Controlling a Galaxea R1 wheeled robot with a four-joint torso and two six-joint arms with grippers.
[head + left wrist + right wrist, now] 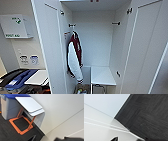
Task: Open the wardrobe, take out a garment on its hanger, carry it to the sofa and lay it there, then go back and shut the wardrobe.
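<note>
Tool state unclear | wardrobe (100,50) open | maroon jacket (74,56) hanging inside

Little of the robot's body shows. In the left wrist view, a dark, matte black part (70,138) lies at about 5 o'clock. In the right wrist view, a glossy black pointed tip (114,139) pokes in at 6 o'clock.
</note>
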